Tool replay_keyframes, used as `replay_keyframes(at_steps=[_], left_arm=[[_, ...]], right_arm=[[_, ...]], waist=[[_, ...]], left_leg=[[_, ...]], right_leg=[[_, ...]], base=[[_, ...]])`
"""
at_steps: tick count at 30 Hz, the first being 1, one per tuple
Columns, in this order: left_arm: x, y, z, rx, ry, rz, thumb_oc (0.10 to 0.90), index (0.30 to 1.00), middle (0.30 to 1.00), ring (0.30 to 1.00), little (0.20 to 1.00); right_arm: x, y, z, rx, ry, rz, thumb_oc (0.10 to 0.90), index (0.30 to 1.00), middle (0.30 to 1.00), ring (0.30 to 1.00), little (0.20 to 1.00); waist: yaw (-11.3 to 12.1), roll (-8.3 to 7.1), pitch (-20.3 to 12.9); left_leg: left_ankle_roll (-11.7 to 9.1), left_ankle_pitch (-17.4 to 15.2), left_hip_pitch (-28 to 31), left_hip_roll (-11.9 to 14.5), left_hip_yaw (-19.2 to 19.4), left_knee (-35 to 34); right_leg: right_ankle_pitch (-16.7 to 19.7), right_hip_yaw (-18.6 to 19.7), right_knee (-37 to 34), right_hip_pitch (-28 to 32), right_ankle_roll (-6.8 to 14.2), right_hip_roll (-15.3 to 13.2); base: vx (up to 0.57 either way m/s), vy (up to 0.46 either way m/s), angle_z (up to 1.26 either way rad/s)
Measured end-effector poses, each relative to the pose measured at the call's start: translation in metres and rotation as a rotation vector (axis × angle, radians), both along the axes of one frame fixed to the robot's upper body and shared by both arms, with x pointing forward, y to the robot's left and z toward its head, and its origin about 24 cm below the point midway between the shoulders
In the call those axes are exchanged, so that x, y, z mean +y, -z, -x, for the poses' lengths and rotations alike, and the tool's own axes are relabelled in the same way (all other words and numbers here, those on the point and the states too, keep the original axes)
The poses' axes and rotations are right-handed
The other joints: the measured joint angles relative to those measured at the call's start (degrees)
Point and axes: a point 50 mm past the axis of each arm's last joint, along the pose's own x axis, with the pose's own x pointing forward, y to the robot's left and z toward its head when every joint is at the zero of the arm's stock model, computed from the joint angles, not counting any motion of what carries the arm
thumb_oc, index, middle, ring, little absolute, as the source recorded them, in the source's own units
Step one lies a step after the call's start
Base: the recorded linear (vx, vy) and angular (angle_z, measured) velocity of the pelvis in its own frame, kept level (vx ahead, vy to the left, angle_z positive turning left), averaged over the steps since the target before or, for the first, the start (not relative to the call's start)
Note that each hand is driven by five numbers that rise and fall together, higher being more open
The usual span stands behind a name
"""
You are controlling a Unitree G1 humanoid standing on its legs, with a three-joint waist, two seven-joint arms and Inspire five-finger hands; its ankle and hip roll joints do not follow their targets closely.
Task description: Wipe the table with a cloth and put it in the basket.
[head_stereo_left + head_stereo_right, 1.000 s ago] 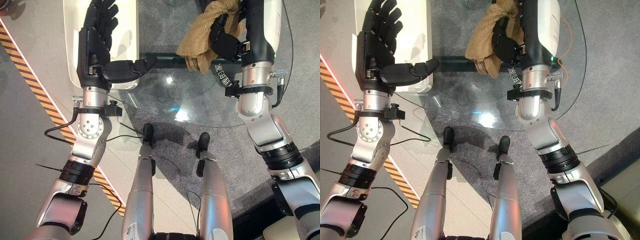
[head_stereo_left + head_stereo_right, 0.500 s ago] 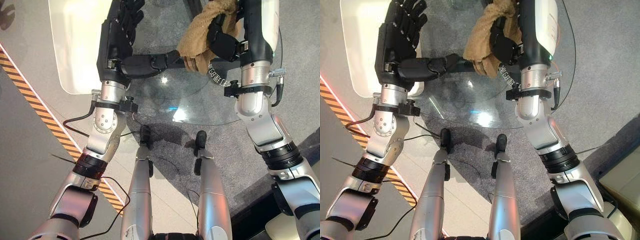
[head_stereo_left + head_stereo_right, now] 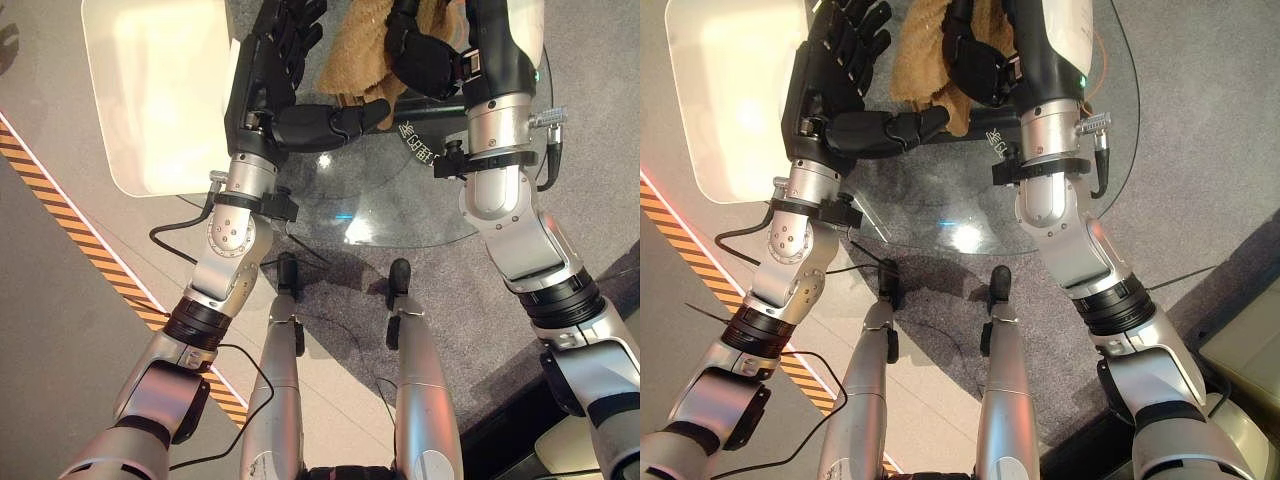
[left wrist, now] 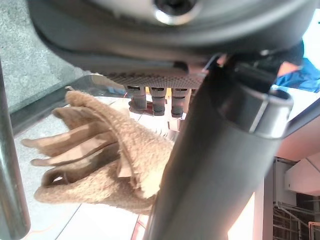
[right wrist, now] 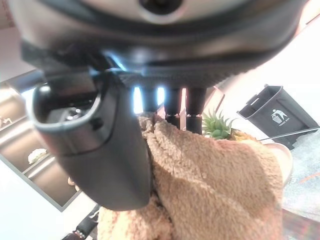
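Hands converge over the glass table [image 3: 400,200], cloth held between them.

Largest first: the round glass table sits under both arms, with a pale rounded tub [image 3: 160,90] off to the robot's left. The left hand [image 3: 270,70], a second ago out over that tub, has swung in across the glass, its fingers straight and relaxed, thumb now reaching the tan cloth [image 3: 915,60]. The right hand [image 3: 975,60] keeps its fingers curled round the bunched cloth, raised above the glass. Probably a handover or a two-handed wipe is being set up; the basket looks to be the pale tub.
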Motion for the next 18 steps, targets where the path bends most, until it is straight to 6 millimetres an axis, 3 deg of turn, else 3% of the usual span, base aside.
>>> replay_keyframes(at_steps=[18], left_arm=[[-0.002,0.011,-0.01,0.077,-0.02,-0.036,0.8,0.9,0.9,0.9,0.9]], right_arm=[[0.006,-0.009,0.005,-0.034,-0.029,0.01,0.1,0.3,0.3,0.3,0.2]], waist=[[-0.04,-0.01,0.0]], left_leg=[[-0.01,-0.06,1.07,0.4,0.91,-0.06]], right_leg=[[0.41,1.01,-0.22,0.53,-0.03,0.46]], base=[[0.0,0.001,-0.01]])
